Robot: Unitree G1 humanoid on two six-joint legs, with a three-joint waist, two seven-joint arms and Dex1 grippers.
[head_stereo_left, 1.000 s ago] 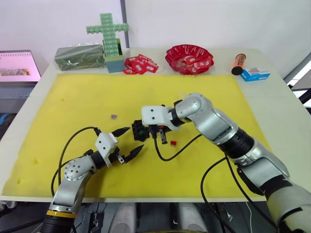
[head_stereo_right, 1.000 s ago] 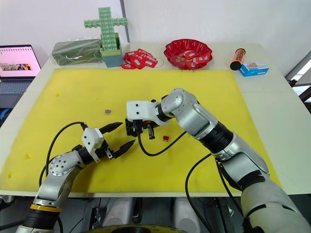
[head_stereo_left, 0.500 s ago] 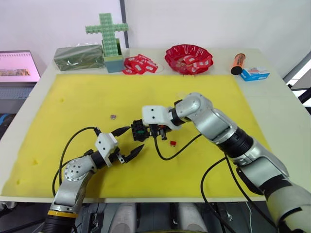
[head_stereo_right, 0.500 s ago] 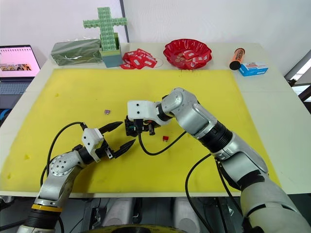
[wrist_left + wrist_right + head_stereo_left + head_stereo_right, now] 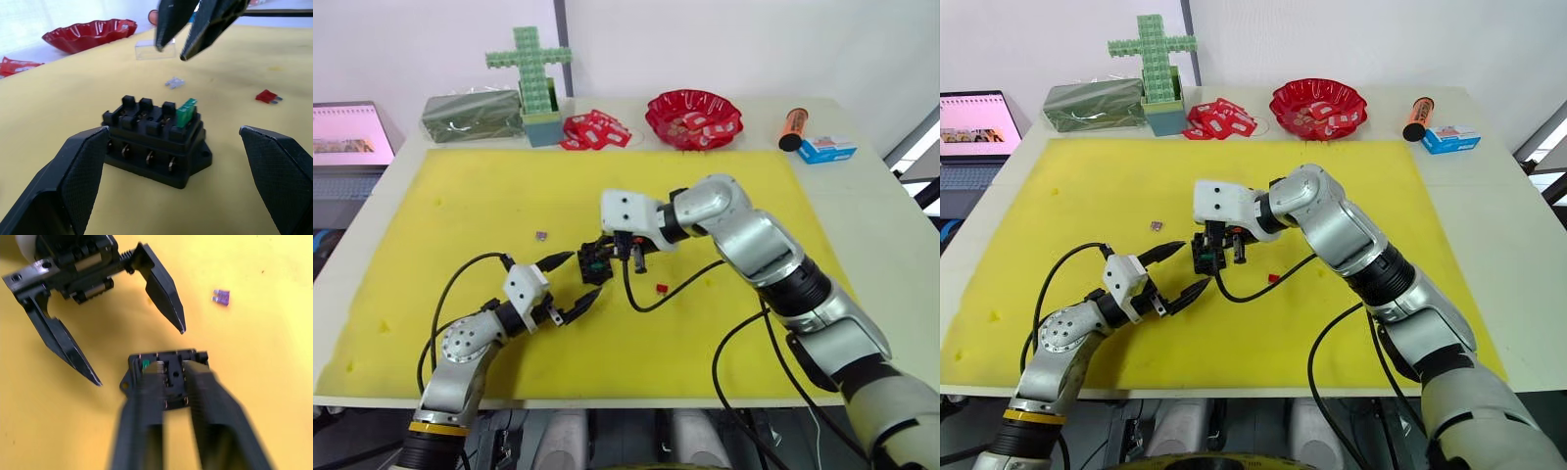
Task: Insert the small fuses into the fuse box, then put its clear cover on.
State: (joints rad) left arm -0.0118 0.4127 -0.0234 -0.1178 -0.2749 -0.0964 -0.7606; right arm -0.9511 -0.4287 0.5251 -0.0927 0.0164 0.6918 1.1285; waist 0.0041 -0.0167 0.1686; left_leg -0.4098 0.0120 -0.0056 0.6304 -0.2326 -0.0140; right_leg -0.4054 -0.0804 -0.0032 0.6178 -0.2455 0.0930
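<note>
While small black slotted plastic fuse box (image 5: 155, 141) sits mid yellow mat (image 5: 460, 206), one green blade fuse (image 5: 186, 111) stands in end slot.

Loose on mat: one red fuse (image 5: 661, 288), two pale purplish fuses (image 5: 175, 82) (image 5: 541, 235); one clear cover (image 5: 155, 49).

Left gripper (image 5: 576, 282) wide open, empty, flanking box.

Right gripper (image 5: 182, 43) above box, fingers slightly parted, empty.

Remaining slots' contents hard to make out.

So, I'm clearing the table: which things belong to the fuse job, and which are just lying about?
Job:
fuse box
green fuse, seated in it
red fuse
pale fuse
purplish fuse
clear cover

Lying about:
red bowl
red-white packets
green block cross
orange tube
</note>
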